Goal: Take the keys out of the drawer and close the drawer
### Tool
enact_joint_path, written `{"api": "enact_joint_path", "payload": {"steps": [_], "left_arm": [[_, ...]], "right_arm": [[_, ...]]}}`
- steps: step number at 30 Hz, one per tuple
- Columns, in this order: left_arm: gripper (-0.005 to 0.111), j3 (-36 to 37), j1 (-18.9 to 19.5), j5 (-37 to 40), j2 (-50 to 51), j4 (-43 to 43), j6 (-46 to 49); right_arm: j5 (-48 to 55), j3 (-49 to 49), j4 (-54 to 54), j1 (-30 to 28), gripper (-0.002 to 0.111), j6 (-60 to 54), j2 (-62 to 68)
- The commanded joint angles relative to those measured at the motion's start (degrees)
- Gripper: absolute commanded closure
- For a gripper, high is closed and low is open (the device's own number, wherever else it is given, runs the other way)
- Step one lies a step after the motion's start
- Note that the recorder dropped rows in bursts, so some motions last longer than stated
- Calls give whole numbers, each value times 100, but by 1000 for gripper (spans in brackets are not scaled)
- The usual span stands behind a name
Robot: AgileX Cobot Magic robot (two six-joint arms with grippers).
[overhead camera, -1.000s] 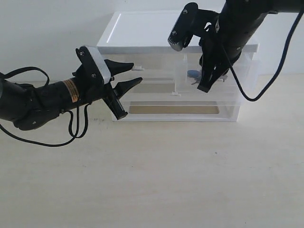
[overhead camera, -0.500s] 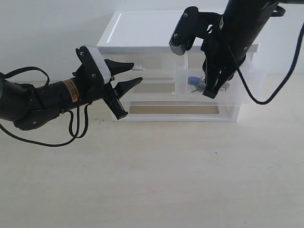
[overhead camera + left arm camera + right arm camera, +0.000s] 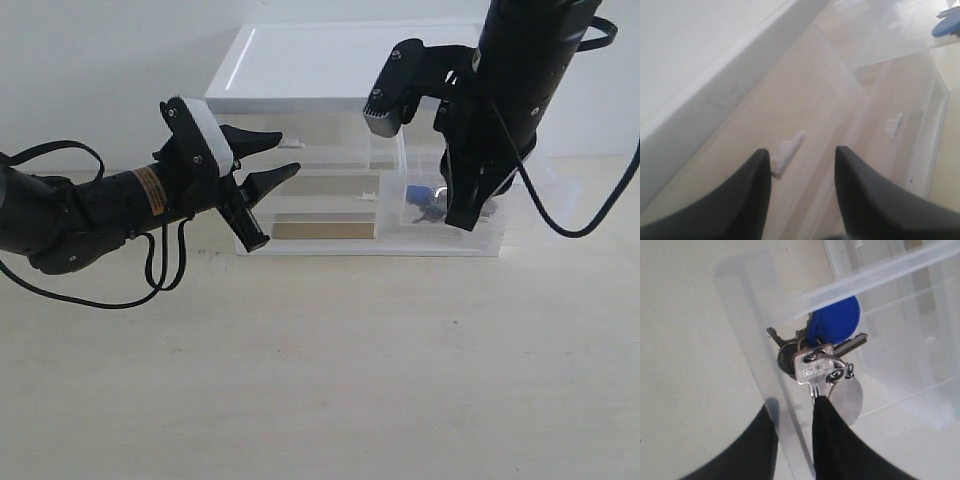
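Note:
The drawer (image 3: 530,215), small and translucent, stands pulled far out of the white unit (image 3: 300,70). The keys (image 3: 425,205) lie inside it. In the right wrist view the keys (image 3: 817,365) show a blue fob (image 3: 835,320) and a grey oval tag (image 3: 847,400). My right gripper (image 3: 465,218) straddles the drawer's front wall (image 3: 760,340), one finger outside and the other inside next to the keys, shut on that wall (image 3: 792,407). My left gripper (image 3: 287,153) hovers open before the left twin drawer, its white tab handle (image 3: 787,152) close by one finger (image 3: 757,185).
The full-width drawer (image 3: 320,230) sits under the top pair, close to the tabletop. The left twin drawer (image 3: 330,150) is pushed in. A black cable (image 3: 580,215) hangs beside the right arm. Pale tabletop (image 3: 350,370) stretches in front of the unit.
My right gripper has moved toward the front, and the drawer has slid out with it, carrying the keys along. The left arm has not moved.

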Motion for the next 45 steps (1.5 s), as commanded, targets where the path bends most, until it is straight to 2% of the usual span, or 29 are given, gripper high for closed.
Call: {"api": "enact_joint_path", "payload": {"steps": [1,3,4,6,21,27,30,39,45], "left_arm": [[68,-51,-6,118,49,-237,-57],[68,-51,-6,118,49,-237,-57],[68,-51,-6,118,49,-237,-57],[68,-51,-6,118,49,-237,-57],[68,-51,-6,118,49,-237,-57],[68,-51,-6,120,49,-214,-259],[68,-51,-6,120,49,-214,-259],[68,-51,-6,120,49,-214,-259],[68,-51,-6,120,49,-214,-259]], "right_arm": [[-7,31,-362,-49,98,569,-57],[29,31,-349,-49,76,594,-57],[93,31,-349,-49,69,594,-57],[229,31,-363,-49,64,594,-57],[70,7,285,-49,64,635,-1001],[-449,-34,81,-49,64,1831,-1383],[-361,-179,-381,-60,64,2370,-1143],[390,-1138,-175,-180,64,2075,139],[485,-1357,-175,-181,64,1968,643]]}}
